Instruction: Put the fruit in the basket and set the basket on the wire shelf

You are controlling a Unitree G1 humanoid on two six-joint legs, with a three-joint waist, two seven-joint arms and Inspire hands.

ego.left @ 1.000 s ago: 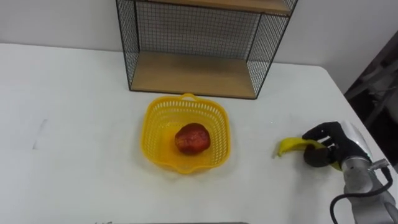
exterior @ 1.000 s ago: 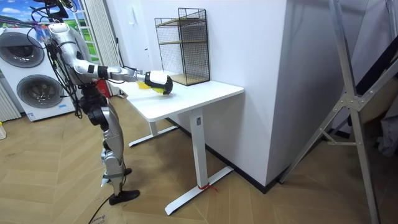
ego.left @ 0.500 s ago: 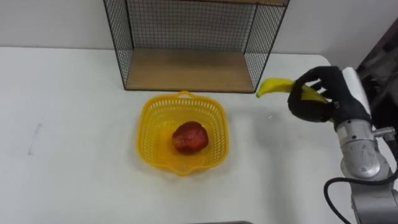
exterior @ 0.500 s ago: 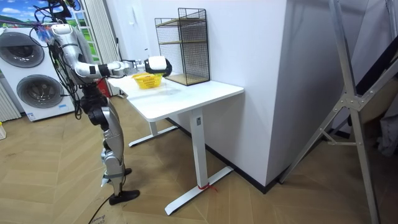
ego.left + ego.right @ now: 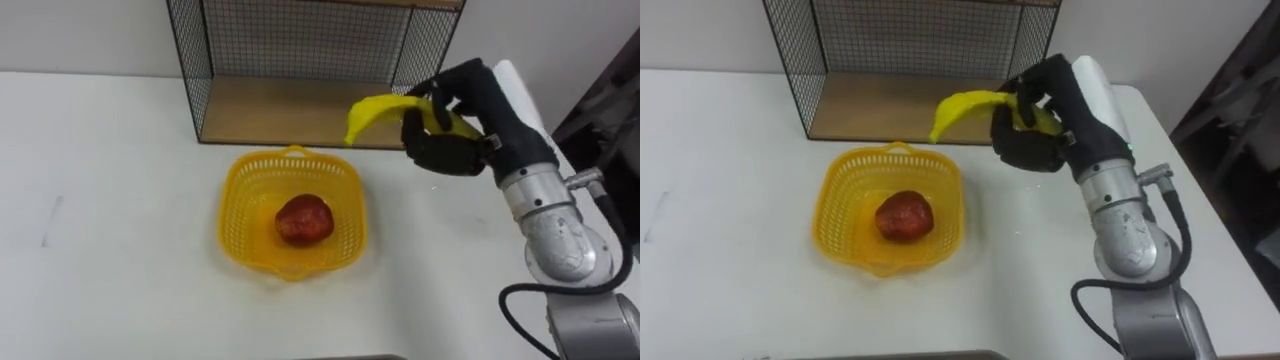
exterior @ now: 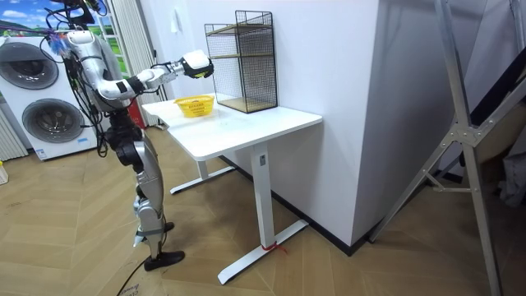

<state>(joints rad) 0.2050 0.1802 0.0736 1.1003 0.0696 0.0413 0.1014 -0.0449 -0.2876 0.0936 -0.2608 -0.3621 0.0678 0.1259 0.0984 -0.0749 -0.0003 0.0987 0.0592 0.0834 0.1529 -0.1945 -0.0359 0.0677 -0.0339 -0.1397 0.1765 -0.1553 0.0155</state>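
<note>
The yellow plastic basket [image 5: 232,205], an openwork lattice with a wavy rim, sits on the smooth white tabletop [image 5: 110,220] nearest the robot. A round, dull-red fruit [image 5: 304,220] lies at its middle. Just beyond and to the right, the right hand [image 5: 455,130] hangs above the tabletop. Its black fingers [image 5: 435,155] are curled tight round the thick end of a curved yellow banana [image 5: 375,108], whose tip points left over the basket's far side. The step in hand, I judge, is carrying the banana to the basket. Next the hand must come left and nearer over the hollow, lower, and loosen. At the back stands the wire shelf [image 5: 300,110], black mesh round a flat wooden board.
</note>
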